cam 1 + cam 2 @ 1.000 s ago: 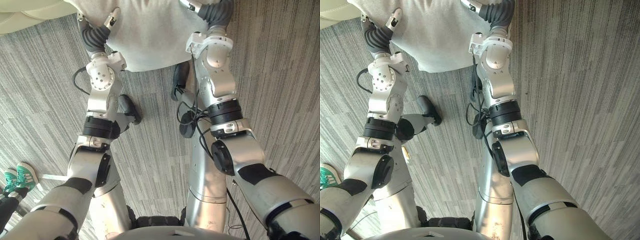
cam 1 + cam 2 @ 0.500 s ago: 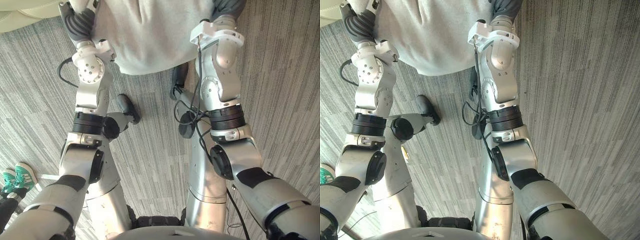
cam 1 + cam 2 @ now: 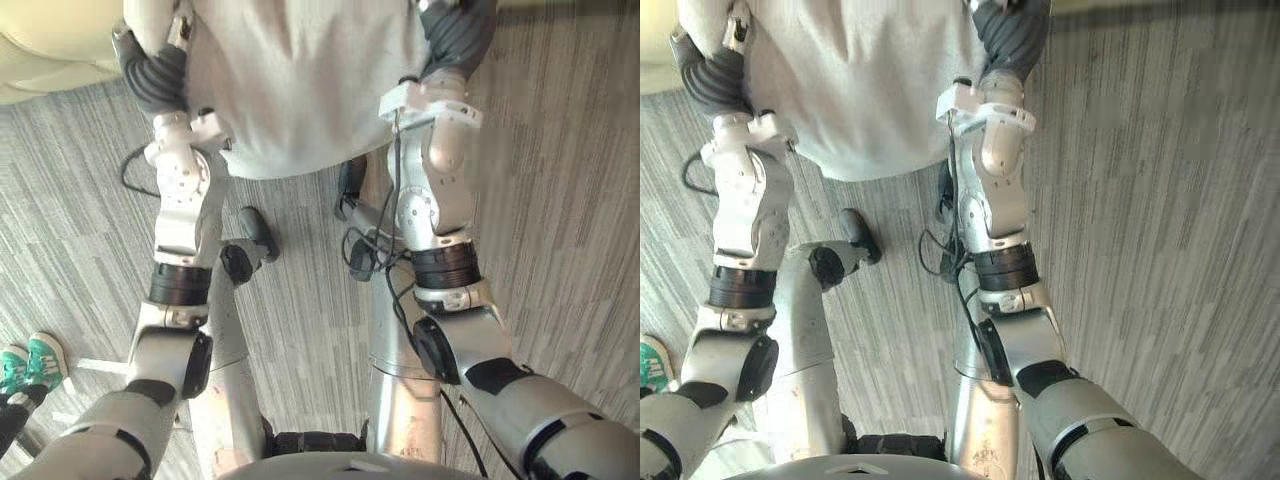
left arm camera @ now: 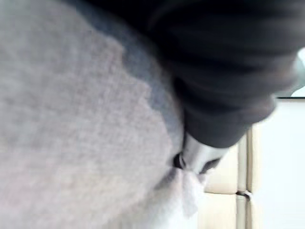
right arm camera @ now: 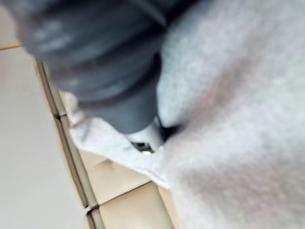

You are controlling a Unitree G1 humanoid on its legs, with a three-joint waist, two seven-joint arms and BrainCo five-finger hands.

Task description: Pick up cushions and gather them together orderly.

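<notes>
A large light grey cushion (image 3: 300, 80) hangs between my two hands, above the carpet and close in front of me. My left hand (image 3: 150, 70) clamps its left edge, and in the left wrist view a silver finger (image 4: 198, 155) pinches a fold of the grey cloth (image 4: 71, 119). At the cushion's right edge my right hand (image 3: 455, 40) grips it. There the right wrist view has a finger (image 5: 145, 138) dug into bunched cloth (image 5: 228, 95) under the dark cover (image 5: 105, 57).
A cream sofa (image 3: 50, 50) stands at the far left, and its seams run past the hands (image 5: 124, 191). Grey striped carpet (image 3: 560, 200) covers the floor. A person's teal shoes (image 3: 25, 365) stand at the lower left.
Both hands have curled onto the cushion's edges and lifted it; the cushion now sits higher and nearer, covering more of the upper view.
</notes>
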